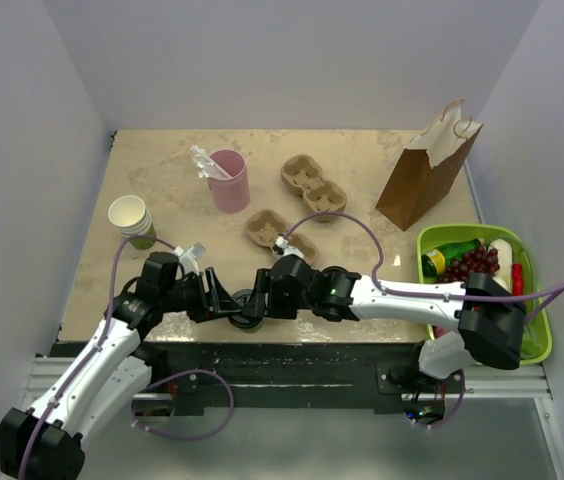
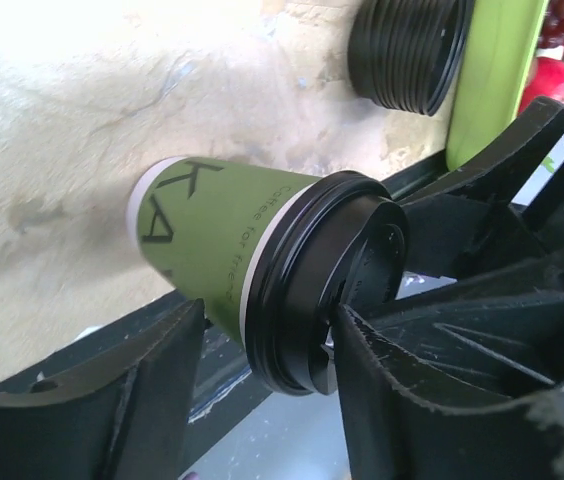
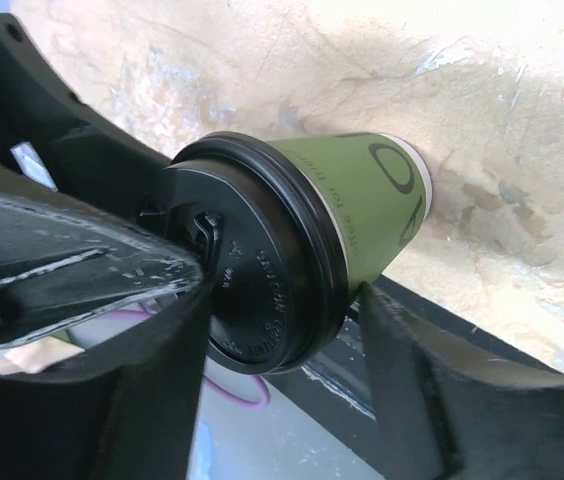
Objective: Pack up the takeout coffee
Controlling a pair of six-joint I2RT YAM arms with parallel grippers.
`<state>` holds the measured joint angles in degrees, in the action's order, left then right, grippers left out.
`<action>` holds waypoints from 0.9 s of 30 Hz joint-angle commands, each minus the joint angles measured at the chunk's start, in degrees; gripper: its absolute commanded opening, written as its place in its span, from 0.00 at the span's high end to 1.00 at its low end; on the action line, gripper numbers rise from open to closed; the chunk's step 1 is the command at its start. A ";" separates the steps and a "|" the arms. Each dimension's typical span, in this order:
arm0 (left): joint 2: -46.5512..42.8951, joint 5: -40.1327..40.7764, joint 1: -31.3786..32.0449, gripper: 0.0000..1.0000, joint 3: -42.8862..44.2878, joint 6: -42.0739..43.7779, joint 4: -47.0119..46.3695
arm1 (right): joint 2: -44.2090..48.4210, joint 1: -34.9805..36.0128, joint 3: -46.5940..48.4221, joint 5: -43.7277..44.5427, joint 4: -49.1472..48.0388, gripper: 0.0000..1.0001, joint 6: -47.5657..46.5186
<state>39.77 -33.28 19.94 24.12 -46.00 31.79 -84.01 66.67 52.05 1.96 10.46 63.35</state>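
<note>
Left pincer (image 2: 267, 320) first: it's about half open at the coffee (image 2: 212, 240), one finger on the green side, the other against the black lid. The coffee stands on the surface (image 2: 62, 120) at its near edge, right between my two arms. Right pincer (image 3: 282, 310), reaching in from the other side, is also a little over half open at it, touching lid and side.

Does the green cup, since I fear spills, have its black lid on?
Yes, a black lid sits on the rim of the takeout coffee in the left wrist view.
</note>
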 commanded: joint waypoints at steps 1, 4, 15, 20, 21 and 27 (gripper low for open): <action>1.45 -4.69 0.45 0.47 -3.90 -1.90 -5.51 | -1.42 0.30 -2.83 0.24 -2.54 0.46 2.82; 1.63 -4.51 0.53 0.54 -5.31 -2.60 -6.30 | -1.25 0.30 -5.37 0.24 -4.74 0.59 3.53; 1.89 3.22 0.53 0.62 -6.36 -0.06 -0.77 | -3.87 0.74 -10.57 11.84 -13.27 0.71 -16.74; 1.98 3.04 0.53 0.52 -5.49 -0.41 -0.15 | -5.90 0.82 -3.29 13.94 -4.87 0.51 -17.31; 1.89 3.13 0.53 0.50 -4.88 -0.41 0.20 | -6.60 0.83 -1.27 14.91 2.04 0.46 -15.30; 1.63 4.45 0.53 0.36 2.24 0.82 3.89 | -4.07 0.74 9.38 12.99 14.15 0.30 -12.99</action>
<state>40.25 -30.61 19.59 22.76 -48.45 29.02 -88.18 67.13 57.69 11.99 12.60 51.18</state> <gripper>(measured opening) 0.612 0.676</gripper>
